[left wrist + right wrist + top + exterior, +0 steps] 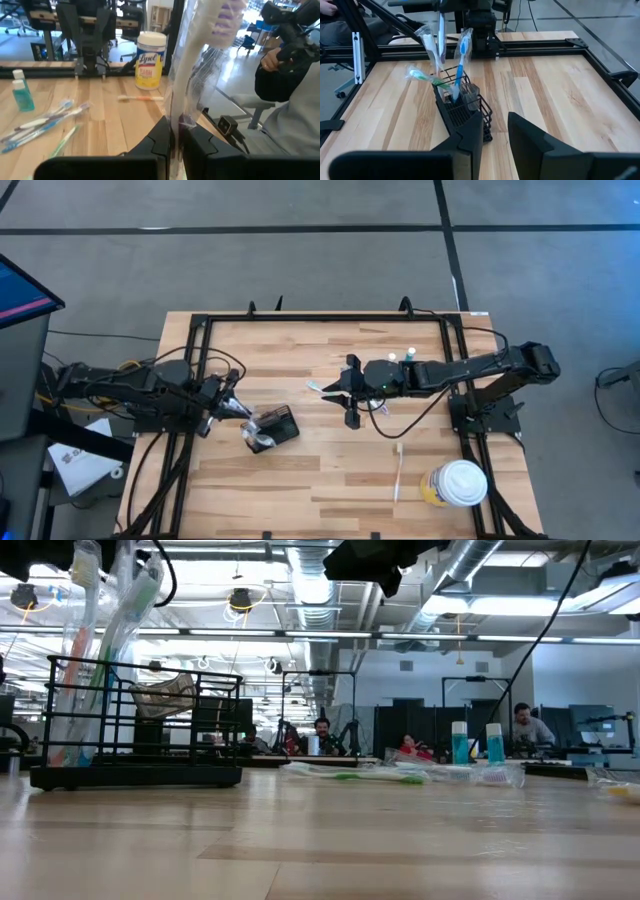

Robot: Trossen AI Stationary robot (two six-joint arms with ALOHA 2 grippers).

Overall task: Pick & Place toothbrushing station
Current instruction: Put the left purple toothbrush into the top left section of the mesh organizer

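Observation:
The toothbrushing station [275,426], a small black wire holder, stands on the table left of centre, with several toothbrushes [461,57] sticking up out of it [462,110]. My left gripper [238,408] sits just left of it, shut on a plastic-wrapped white toothbrush [200,60]. My right gripper [338,388] hovers open over the table's middle, pointing at the holder, with nothing between its fingers [495,135]. In the low view the holder [140,730] shows at the left. My left gripper pinches the wrapped toothbrush's handle [176,122], plastic wrap included, between its two fingers. The fingers come about level from the table's left. The brush runs on past the fingertips, its purple-bristled head [225,15] at the free end. The gripper hides its other end.
A yellow wipes canister with a white lid [455,483] stands at the near right, a loose toothbrush [398,470] beside it. More wrapped toothbrushes [40,122] and two small bottles [400,356] lie near the right arm. A person [295,65] sits beyond the table's edge.

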